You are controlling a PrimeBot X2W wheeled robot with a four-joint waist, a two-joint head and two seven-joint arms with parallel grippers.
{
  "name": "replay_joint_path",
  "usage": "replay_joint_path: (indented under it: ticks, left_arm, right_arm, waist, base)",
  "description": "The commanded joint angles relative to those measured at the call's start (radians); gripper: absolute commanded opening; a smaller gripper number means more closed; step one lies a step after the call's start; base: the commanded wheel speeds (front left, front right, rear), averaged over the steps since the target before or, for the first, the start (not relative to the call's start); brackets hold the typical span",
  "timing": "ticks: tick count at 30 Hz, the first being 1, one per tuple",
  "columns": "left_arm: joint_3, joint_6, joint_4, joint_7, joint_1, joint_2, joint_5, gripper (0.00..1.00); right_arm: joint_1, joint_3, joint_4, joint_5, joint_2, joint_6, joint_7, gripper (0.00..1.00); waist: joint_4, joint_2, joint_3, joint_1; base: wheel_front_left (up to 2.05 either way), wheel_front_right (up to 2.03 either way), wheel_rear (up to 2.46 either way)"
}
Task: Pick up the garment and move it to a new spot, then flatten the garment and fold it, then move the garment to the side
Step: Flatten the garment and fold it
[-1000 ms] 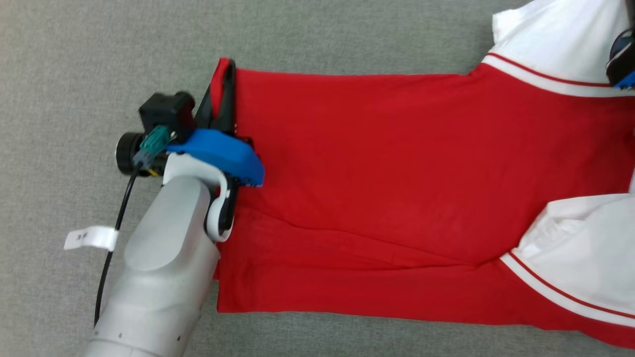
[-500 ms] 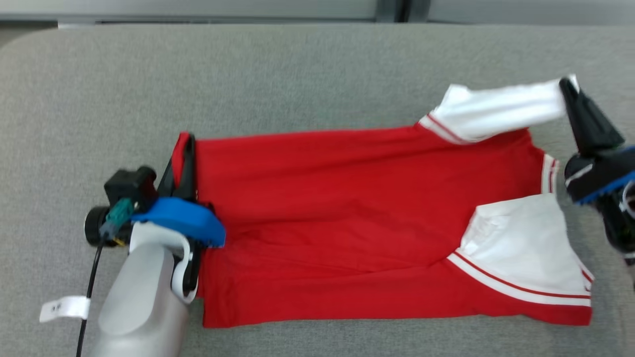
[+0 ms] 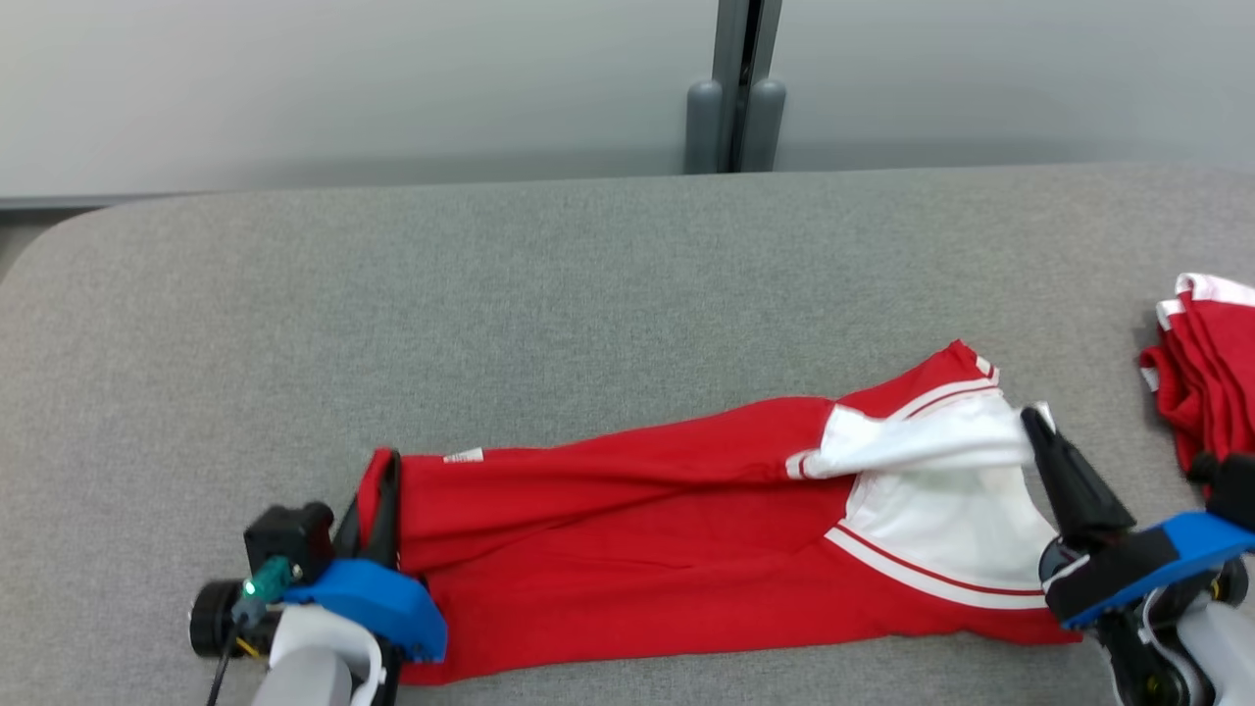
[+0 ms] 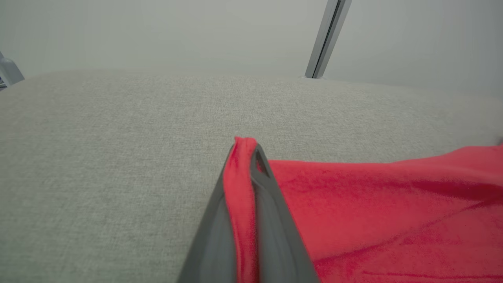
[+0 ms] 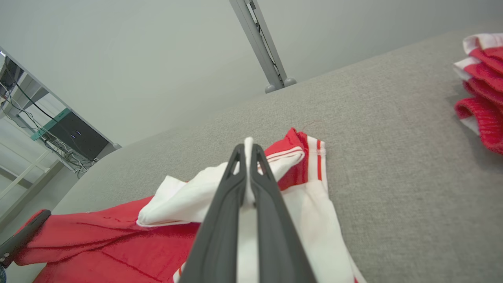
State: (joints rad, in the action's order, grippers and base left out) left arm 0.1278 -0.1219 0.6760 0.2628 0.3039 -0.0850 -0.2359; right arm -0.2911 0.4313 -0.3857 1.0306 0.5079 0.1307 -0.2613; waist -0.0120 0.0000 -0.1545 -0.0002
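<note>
Drawn nearer now, the far edge of the garment (image 3: 627,549) folds over on the grey table (image 3: 490,314), left gripper (image 3: 384,479) pinching its red hem (image 4: 239,188) and right gripper (image 3: 1034,427) its white sleeve (image 3: 922,441) (both closed on cloth, to carry the fold evenly).

a grey fabric-covered surface (image 3: 549,294) spans the scene. a heap of red and white clothes (image 3: 1211,378) lies at its right edge. behind it, a grey metal post (image 3: 733,88) stands against a pale wall (image 3: 343,88). a dark box (image 5: 72,135) with tangled cables sits on a shelf.
</note>
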Motion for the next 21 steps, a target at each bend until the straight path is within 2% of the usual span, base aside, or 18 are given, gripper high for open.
replay_joint_path:
  ticks: [1, 3, 5, 6, 7, 8, 10, 14, 16, 21]
  left_arm:
    - [0.002, -0.003, 0.004, 0.002, -0.026, 0.003, 0.005, 0.0]
    - [-0.002, -0.006, 0.011, 0.002, -0.051, 0.006, 0.002, 0.02]
    - [-0.01, -0.007, 0.017, 0.002, -0.07, 0.01, -0.003, 0.44]
    - [-0.013, -0.008, 0.017, 0.002, -0.076, 0.012, 0.0, 0.87]
    - [-0.018, -0.007, 0.015, 0.002, -0.08, 0.013, 0.005, 1.0]
    - [-0.026, 0.002, 0.008, 0.002, -0.085, 0.014, 0.012, 1.0]
    - [-0.042, 0.019, -0.013, 0.002, -0.098, 0.016, 0.026, 1.0]
    - [-0.074, 0.066, -0.096, 0.002, -0.13, 0.019, 0.071, 1.0]
    - [-0.088, 0.089, -0.145, 0.002, -0.154, 0.022, 0.092, 1.0]
    - [-0.094, 0.112, -0.216, 0.002, -0.213, 0.03, 0.111, 1.0]
  right_arm:
    - [0.03, -0.008, -0.007, -0.012, -0.014, 0.0, -0.004, 0.0]
    - [0.053, -0.015, -0.019, -0.023, -0.035, 0.0, -0.004, 0.0]
    - [0.067, -0.017, -0.042, -0.033, -0.052, 0.0, -0.004, 0.0]
    - [0.07, -0.019, -0.052, -0.038, -0.062, 0.0, -0.004, 0.19]
    - [0.069, -0.027, -0.06, -0.046, -0.071, 0.0, -0.004, 0.62]
    - [0.065, -0.036, -0.071, -0.064, -0.075, 0.0, -0.004, 1.0]
    - [0.054, -0.064, -0.081, -0.109, -0.092, 0.0, -0.004, 1.0]
    - [0.04, -0.131, -0.09, -0.284, -0.122, 0.0, -0.004, 1.0]
    - [0.044, -0.174, -0.091, -0.35, -0.159, 0.0, -0.004, 1.0]
    - [0.051, -0.218, -0.102, -0.511, -0.222, 0.0, -0.004, 1.0]
  waist:
    - [0.014, 0.0, 0.022, 0.0002]
    - [0.015, 0.0, 0.035, 0.0002]
    - [0.014, 0.0, 0.042, 0.0002]
    - [0.014, 0.0, 0.045, 0.0002]
    - [0.013, 0.0, 0.047, 0.0002]
    - [0.012, 0.0, 0.05, 0.0002]
    - [0.011, 0.0, 0.056, 0.0002]
    - [0.012, 0.0, 0.068, 0.0002]
    - [0.014, 0.0, 0.075, 0.0002]
    - [0.015, 0.0, 0.091, 0.0002]
  base:
    - [0.0, 0.0, 0.0]
    - [0.0, 0.0, 0.0]
    - [0.0, 0.0, 0.0]
    - [0.0, 0.0, 0.0]
    - [0.0, 0.0, 0.0]
    - [0.0, 0.0, 0.0]
    - [0.0, 0.0, 0.0]
    - [0.0, 0.0, 0.0]
    - [0.0, 0.0, 0.0]
    - [0.0, 0.0, 0.0]
